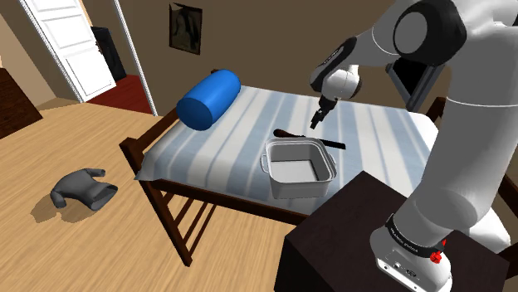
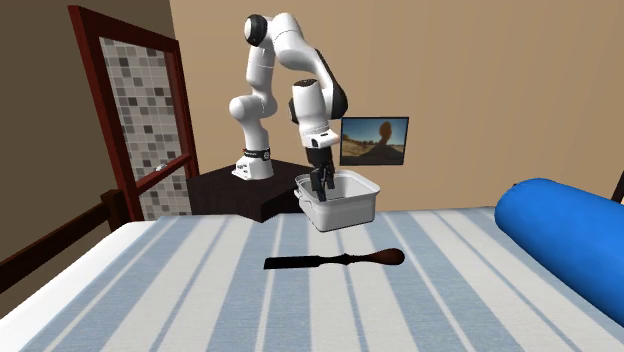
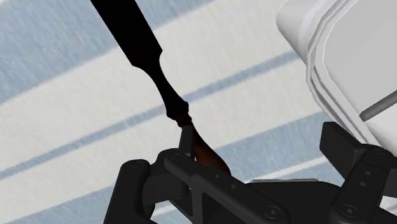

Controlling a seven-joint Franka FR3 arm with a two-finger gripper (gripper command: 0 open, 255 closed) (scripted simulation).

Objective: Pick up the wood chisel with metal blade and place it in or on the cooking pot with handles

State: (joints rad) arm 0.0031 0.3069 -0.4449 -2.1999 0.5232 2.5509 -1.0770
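The striped bed (image 2: 200, 300) spread widest before us, its cover bare but for a few things. The white arm (image 2: 270, 60) reached over it from the stand. A blue bolster (image 2: 570, 240) lay well off at one end. The grey pot (image 1: 300, 189) sat near the stand, empty. The chisel (image 2: 335, 261) lay flat on the cover just beside the pot, not yet lifted. The gripper (image 1: 317, 121) hung over it with its fingers spread and nothing between them, seemingly above the neck where blade meets handle, though we could not judge its height surely. We feared a grasp on that narrow, tapered neck might slip or let the blade droop, and a finger might nudge the nearby pot while descending.
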